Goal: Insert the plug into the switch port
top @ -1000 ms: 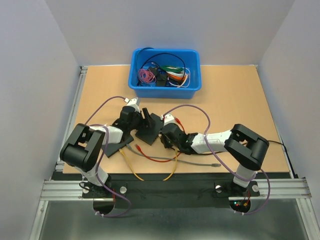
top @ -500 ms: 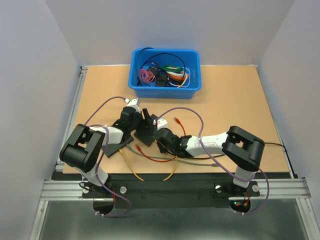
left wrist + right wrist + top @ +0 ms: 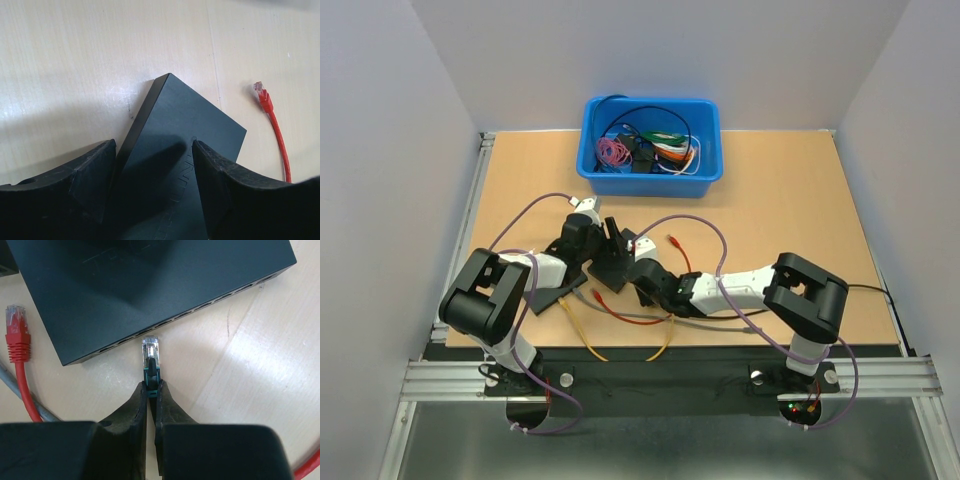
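Down on the wooden table (image 3: 780, 200), the black switch (image 3: 617, 257) is the thing to watch, and both arms are reaching in on it. The left arm comes at the switch from its left side and the right arm from its near right. Well beyond the switch, at the far edge of the table, sits the blue bin (image 3: 653, 140), full of tangled cables.

The left gripper (image 3: 152, 150) sits right over the switch with its jaws spread wide. One finger is at the switch's left edge and the other is above its top face. Whether it presses on the casing cannot be told from here.

On the near side of the switch a grey cable (image 3: 740, 326) trails off to the right, and yellow cables (image 3: 582, 335) loop towards the table's near edge. A red cable (image 3: 274, 135) lies to the right of the switch, apart from it. A red connector (image 3: 16, 335) rests just off the port side, near the switch's corner.

Now the small stuff, and this is the action. The right gripper (image 3: 151, 390) has its jaws pinched tight on the green boot of the plug (image 3: 150, 351). The plug's clear tip points straight at the switch's row of ports. It is just in front of the port face and not yet inside any opening.
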You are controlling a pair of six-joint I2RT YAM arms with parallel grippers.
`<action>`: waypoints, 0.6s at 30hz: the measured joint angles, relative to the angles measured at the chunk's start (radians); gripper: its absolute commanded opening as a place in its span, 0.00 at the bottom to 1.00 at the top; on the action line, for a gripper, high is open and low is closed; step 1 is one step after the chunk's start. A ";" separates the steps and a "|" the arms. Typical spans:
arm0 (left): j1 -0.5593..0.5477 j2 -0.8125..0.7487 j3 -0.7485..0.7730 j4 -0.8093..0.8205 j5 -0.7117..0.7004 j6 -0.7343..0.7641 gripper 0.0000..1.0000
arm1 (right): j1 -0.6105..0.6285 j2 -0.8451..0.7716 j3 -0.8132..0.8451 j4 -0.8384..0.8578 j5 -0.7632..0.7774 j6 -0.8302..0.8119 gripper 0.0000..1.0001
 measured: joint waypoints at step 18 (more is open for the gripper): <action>-0.007 0.000 0.000 -0.001 -0.010 0.004 0.73 | 0.000 0.027 0.068 -0.082 0.005 0.000 0.00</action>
